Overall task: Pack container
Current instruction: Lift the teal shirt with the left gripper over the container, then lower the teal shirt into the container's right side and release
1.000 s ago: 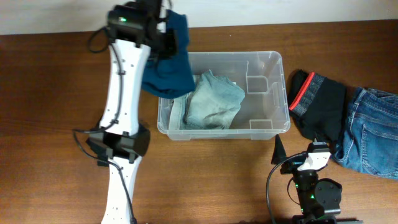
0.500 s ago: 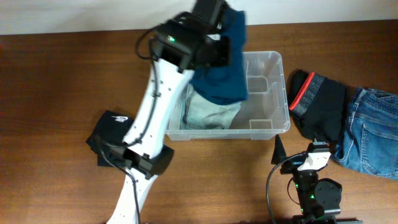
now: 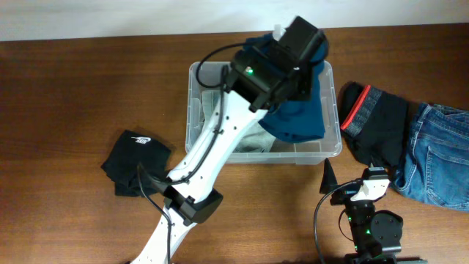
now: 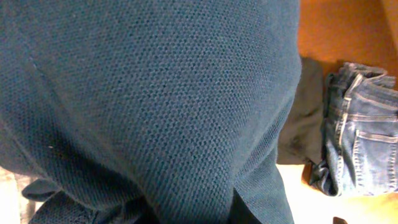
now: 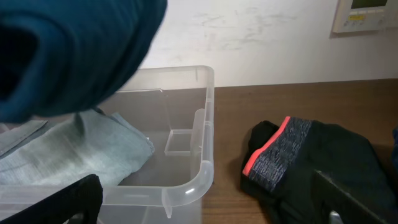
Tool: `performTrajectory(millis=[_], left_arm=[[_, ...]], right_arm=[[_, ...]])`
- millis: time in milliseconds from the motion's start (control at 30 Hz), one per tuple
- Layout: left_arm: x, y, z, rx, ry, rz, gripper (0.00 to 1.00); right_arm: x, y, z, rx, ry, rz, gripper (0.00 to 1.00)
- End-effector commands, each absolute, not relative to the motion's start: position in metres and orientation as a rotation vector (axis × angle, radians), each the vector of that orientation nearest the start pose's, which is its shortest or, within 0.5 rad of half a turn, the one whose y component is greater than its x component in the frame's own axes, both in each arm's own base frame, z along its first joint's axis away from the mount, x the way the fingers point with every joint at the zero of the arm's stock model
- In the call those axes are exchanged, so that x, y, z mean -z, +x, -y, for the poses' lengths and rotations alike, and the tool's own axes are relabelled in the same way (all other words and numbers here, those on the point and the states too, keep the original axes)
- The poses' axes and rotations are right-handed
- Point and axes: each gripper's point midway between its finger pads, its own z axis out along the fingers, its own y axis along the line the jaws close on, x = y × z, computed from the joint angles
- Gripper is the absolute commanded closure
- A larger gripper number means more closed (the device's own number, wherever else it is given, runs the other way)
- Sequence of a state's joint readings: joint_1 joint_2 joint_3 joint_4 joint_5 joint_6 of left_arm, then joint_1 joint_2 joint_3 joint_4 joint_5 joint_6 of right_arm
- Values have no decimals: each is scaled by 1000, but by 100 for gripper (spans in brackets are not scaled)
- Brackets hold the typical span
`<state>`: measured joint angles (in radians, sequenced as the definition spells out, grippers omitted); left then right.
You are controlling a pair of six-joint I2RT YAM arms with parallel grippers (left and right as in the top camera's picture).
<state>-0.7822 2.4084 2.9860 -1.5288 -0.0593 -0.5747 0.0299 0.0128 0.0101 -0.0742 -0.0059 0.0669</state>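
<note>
Teal shirt (image 3: 299, 117) dangled from the left claw (image 3: 292, 70). Its fingers were buried in cloth, but they were plainly pinched on it, since the shirt hung in the air. The container (image 3: 308, 155) sat at upper centre of the overhead frame, long axis left to right, straight beneath that claw. A pale garment (image 5: 74, 152) filled its left part and the right part lay bare, so a straight lowering there looked right. The right claw (image 5: 205, 186) gaped wide and empty at lower right.

Left arm (image 3: 220, 139): white links, black joint housings, green LED (image 3: 250, 72), black cables (image 3: 212, 62). Right arm (image 3: 374, 220): black body, white segment, green LED, looped black cable.
</note>
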Motion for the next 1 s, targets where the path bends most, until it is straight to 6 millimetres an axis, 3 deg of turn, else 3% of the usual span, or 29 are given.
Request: performTrajectory(millis=[0,200,467,700,967], left_arm=[[-279,390,358,426,174,-2562,99],[-249,397,365,392,167,-2606,99],[-230,399,386,484,199,-2631,100],[-205,396,386,445,183,-2691,99],[-176,400,403,457,207,-2684,100]], right_arm=[[-155,246,-11,-83,11,-1651,2],[-155,246,-11,-83,11,-1651,2],[-155,246,-11,-83,11,-1651,2],[-155,246,-11,-83,11,-1651,2],[-155,246,-11,-83,11,-1651,2]])
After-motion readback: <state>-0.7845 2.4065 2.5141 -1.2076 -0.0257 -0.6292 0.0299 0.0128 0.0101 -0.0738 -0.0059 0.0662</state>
